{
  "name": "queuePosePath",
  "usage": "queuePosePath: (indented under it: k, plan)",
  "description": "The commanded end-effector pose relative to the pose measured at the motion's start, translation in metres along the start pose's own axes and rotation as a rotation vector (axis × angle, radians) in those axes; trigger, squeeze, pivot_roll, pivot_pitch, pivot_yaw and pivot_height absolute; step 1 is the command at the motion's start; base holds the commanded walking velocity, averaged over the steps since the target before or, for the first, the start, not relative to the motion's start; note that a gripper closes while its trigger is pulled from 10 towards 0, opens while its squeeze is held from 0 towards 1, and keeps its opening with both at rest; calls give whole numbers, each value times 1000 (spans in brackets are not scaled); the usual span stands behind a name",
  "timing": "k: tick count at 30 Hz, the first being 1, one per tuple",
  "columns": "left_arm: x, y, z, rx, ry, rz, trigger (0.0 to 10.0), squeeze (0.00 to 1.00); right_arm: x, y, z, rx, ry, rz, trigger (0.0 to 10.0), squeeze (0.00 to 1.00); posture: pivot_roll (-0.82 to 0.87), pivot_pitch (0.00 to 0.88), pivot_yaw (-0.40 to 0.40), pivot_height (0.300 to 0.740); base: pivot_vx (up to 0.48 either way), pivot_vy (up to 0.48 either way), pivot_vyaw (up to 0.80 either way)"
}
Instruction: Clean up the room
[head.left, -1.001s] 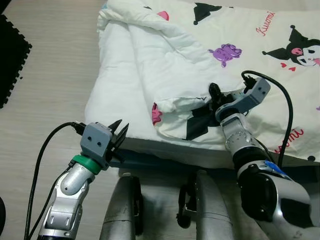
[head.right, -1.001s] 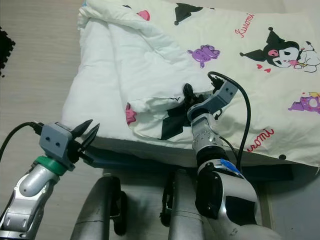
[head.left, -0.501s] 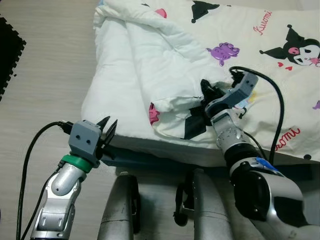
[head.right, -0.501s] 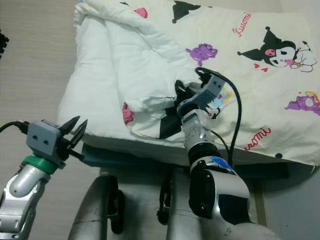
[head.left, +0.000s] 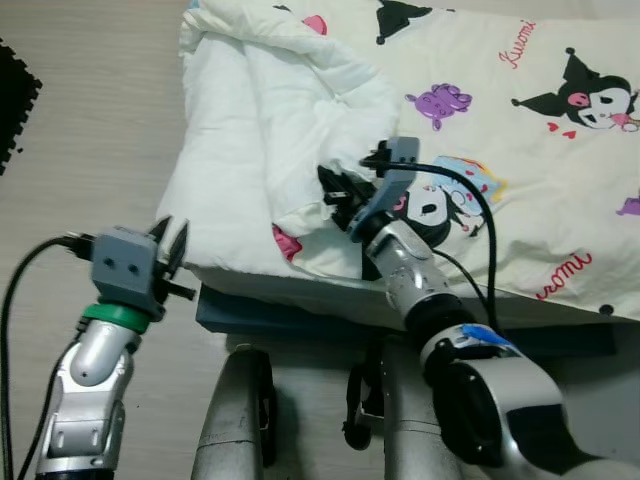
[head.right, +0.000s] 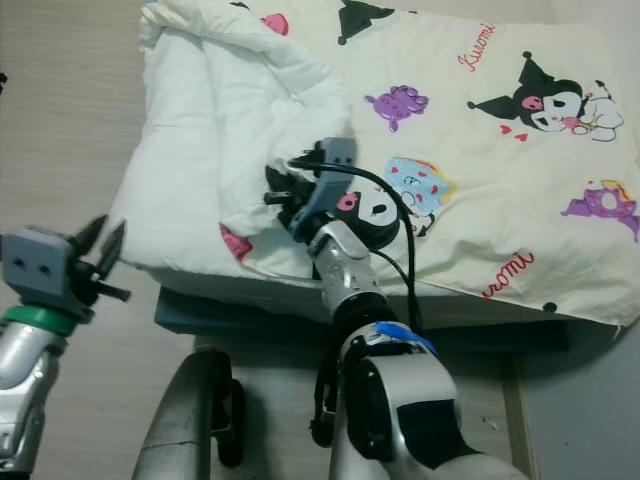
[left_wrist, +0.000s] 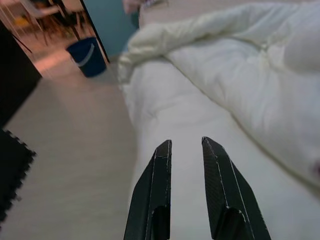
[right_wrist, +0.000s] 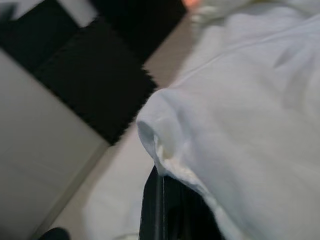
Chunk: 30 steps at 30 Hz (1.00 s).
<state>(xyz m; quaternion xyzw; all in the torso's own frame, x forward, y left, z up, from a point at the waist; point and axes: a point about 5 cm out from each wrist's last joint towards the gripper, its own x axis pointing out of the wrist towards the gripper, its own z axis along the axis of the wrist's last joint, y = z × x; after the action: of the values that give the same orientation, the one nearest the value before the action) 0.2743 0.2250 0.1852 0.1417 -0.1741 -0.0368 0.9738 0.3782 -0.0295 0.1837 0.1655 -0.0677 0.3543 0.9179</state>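
Left eye view, quilt (head.left: 520, 130) printed "Kuromi"

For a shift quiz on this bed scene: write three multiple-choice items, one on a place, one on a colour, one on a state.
1. Where is the right gripper?
A. at the folded-back edge of the quilt
B. on the floor
C. under the bed

2. What colour is the quilt's folded-over underside?
A. blue
B. plain white
C. red

3. How do the left gripper's fingers stand?
A. shut on the quilt
B. shut on a cable
C. apart, holding nothing

Answers:
1 A: the eye views show it against the quilt's fold, about mid-bed.
2 B: the turned-over part is plain white, while the top side beside it carries cartoon prints.
3 C: the left wrist view shows a gap between the fingers, with nothing in it, over the bed's edge.
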Motion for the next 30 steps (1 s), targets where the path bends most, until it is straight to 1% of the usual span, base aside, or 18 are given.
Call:
queuePosePath:
  k: [1, 3, 4, 7, 9, 10, 11, 12, 14, 16, 19, 20, 21, 23, 24, 28, 29, 30]
  plan:
    - [-7, 8, -8, 4, 35, 26, 10000, 0, 2, 14, -11, -4, 26, 55, 1608, 0, 80, 343, -7, 630, 0, 0, 0]
    - [-3, 17, -4, 23, 21, 55, 10000, 0, 11, 31, -11, -16, 26, 120, 1647, 0, 80, 341, -6, 630, 0, 0, 0]
    - [-1, 23, -2, 34, 12, 80, 10000, 0, 16, 41, -11, -15, 21, 150, 2157, 0, 81, 340, -5, 630, 0, 0, 0]
    - [-1, 26, -1, 40, 6, 97, 10000, 0, 18, 46, -10, -14, 17, 167, 2157, 0, 81, 340, -5, 630, 0, 0, 0]
    - [1, 39, 2, 39, -3, 176, 10000, 0, 25, 67, -13, -18, 21, 247, 4118, 0, 83, 338, -5, 630, 0, 0, 0]
    - [1, 39, 2, 39, -3, 176, 10000, 0, 25, 67, -13, -18, 21, 247, 4118, 0, 83, 338, -5, 630, 0, 0, 0]
    - [1, 44, 2, 36, -4, 207, 10000, 0, 26, 78, -17, -23, 29, 295, 6549, 0, 83, 338, -5, 630, 0, 0, 0]
    - [1, 44, 2, 36, -4, 207, 10000, 0, 26, 78, -17, -23, 29, 295, 6549, 0, 83, 338, -5, 630, 0, 0, 0]
    - [0, 52, 2, 32, 0, 247, 10000, 0, 26, 97, -25, -37, 47, 381, 10000, 0, 83, 337, -3, 630, 0, 0, 0]
    - [0, 54, 2, 29, 2, 259, 10000, 0, 26, 103, -28, -43, 53, 412, 10000, 0, 83, 337, -3, 630, 0, 0, 0]
    - [0, 58, 1, 28, 4, 283, 10000, 0, 21, 127, -40, -32, 69, 514, 10000, 0, 83, 337, -3, 630, 0, 0, 0]
    - [0, 58, 1, 28, 4, 283, 10000, 0, 21, 127, -40, -32, 69, 514, 10000, 0, 83, 337, -3, 630, 0, 0, 0]
    - [1, 59, 0, 27, 4, 288, 10000, 0, 19, 132, -44, -15, 74, 541, 10000, 400, 85, 336, -2, 630, 0, 0, 0]
    - [1, 59, 0, 27, 4, 289, 10000, 0, 18, 132, -44, -13, 75, 543, 10000, 400, 85, 336, -2, 630, 0, 0, 0]
    - [1, 58, -1, 24, 5, 284, 10000, 0, 17, 130, -45, -27, 77, 532, 10000, 1000, 83, 335, 0, 630, 0, 0, 0]
    - [2, 58, -1, 20, 7, 279, 10000, 0, 16, 128, -46, -45, 80, 519, 10000, 1000, 83, 335, 0, 630, 0, 0, 0]
    - [3, 57, -2, 17, 7, 275, 10000, 0, 16, 126, -45, -52, 73, 513, 10000, 0, 80, 333, 5, 630, 0, 0, 0]
    - [4, 56, -2, 15, 6, 273, 10000, 0, 15, 124, -44, -55, 68, 512, 10000, 0, 80, 333, 5, 630, 0, 0, 0]
